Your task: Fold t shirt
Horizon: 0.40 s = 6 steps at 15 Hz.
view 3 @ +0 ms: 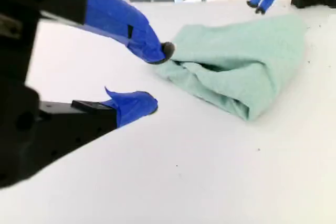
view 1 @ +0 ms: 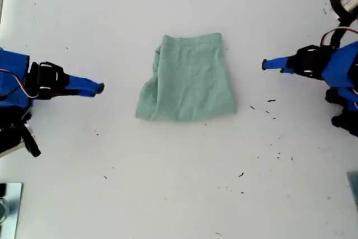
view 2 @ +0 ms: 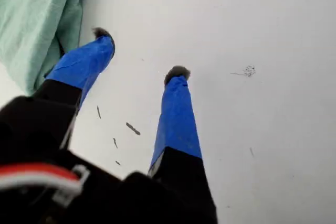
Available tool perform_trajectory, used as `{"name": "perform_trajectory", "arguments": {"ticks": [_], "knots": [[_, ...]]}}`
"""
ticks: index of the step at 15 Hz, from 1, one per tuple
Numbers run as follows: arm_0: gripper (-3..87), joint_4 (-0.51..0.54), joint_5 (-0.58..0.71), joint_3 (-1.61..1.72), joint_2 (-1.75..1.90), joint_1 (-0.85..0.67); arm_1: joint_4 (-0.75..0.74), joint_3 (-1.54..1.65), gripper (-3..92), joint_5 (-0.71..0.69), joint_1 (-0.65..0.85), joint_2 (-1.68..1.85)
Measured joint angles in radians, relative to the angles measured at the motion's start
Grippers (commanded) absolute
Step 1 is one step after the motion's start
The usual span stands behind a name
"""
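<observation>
Hanging apart with nothing between its blue fingers, my first gripper (view 2: 140, 53) sits just above the bare white table (view 1: 179, 194), the folded edge of the t shirt (view 2: 37, 19) lying close beside one fingertip without touching it. My second gripper (view 3: 157, 80) is likewise spread wide and empty, its jaws aimed at the rumpled side of the t shirt (view 3: 241, 61), near it but apart. In the exterior view the t shirt (view 1: 187, 79) lies folded into a compact bundle at the middle of the table, with my second gripper (view 1: 99, 88) at the exterior view's left and my first gripper (view 1: 265, 64) at its right, each well clear of the cloth.
</observation>
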Motion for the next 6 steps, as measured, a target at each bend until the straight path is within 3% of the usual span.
{"name": "perform_trajectory", "arguments": {"ticks": [2, 6], "knots": [[11.9, 0.005, 0.025, 0.002, 0.002, 0.058, 0.006, 0.0, 18.4, -0.29, -0.014, 0.005], [11.9, 0.005, 0.025, 0.002, 0.002, 0.083, 0.006, 0.0, 16.1, -0.333, -0.014, 0.005]]}}
